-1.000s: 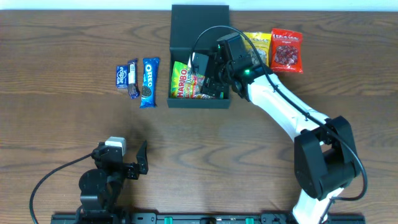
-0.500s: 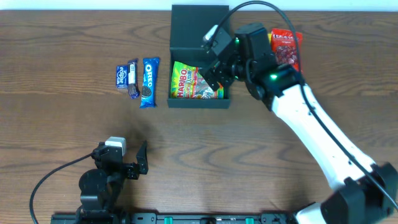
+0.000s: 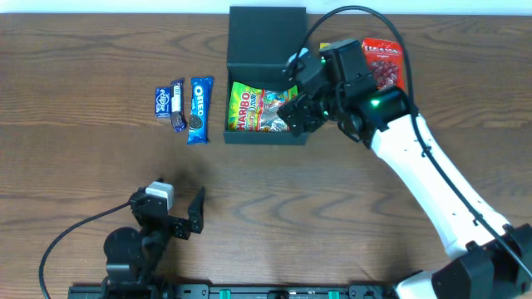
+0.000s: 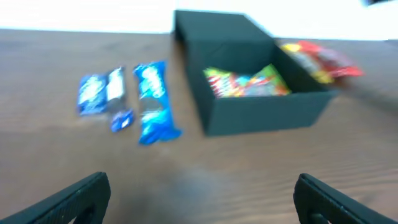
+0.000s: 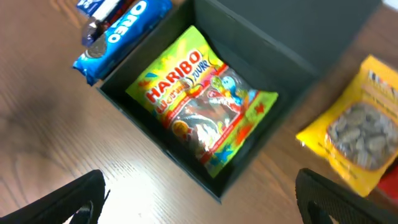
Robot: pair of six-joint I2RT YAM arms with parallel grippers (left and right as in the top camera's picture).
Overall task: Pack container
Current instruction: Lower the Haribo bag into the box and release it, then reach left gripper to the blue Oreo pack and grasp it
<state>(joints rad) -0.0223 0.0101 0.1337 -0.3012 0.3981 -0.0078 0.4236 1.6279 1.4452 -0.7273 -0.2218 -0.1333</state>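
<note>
The right pincer (image 3: 294, 116) is spread wide and holds nothing; the box (image 3: 266, 138) sits just under it, with one candy bag (image 3: 252, 108) inside; the Oreo (image 3: 199, 108) waits on its left, the yellow bag (image 5: 354, 140) and red bag (image 3: 384, 66) on its right; most packing is left, I think.

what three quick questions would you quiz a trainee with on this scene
1. True or false: the Haribo bag lies inside the container.
2. What lies on the table left of the container? A. the Haribo bag B. the Oreo pack C. the right tool
3. Fill in: the right tool is ___ (open or shut).

Key: 1 true; 2 B; 3 open
</note>
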